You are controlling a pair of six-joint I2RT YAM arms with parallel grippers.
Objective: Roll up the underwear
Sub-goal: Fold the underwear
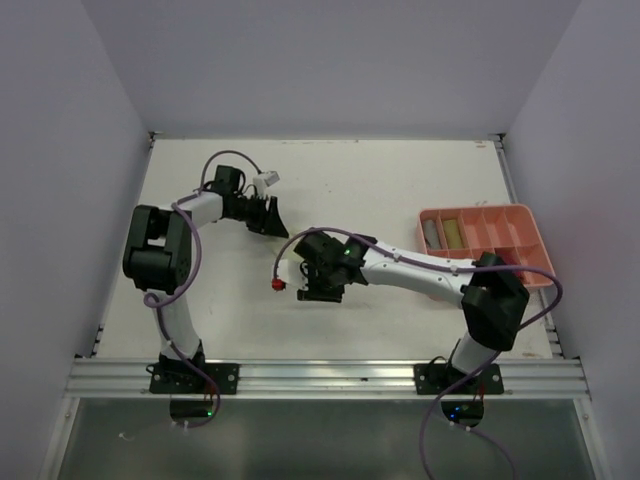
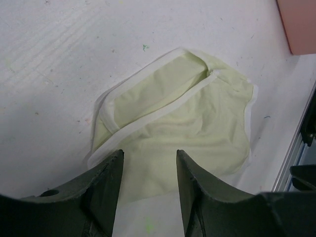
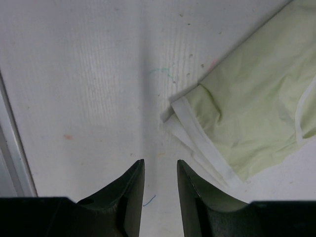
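I am holding my left gripper open just above the white table, its two dark fingers standing apart with no cloth pinched between them. Right past those fingertips the pale yellow-green underwear is lying flat and slightly rumpled, its white-trimmed waistband gaping open on the side away from me and its near edge running in under my fingers. I am holding my right gripper open as well, though more narrowly, and only bare table is showing in the slot between its fingers. The same garment is lying off to the right of that gripper, apart from it, with one white-banded corner pointing towards the gap. In the overhead view my two arms are reaching in towards each other over the middle of the table, and I cannot make the garment out beneath my right wrist there. Farther off, near the table's right edge, the salmon-pink tray is sitting with a grey piece and an olive-tan piece lying side by side in its leftmost compartments.
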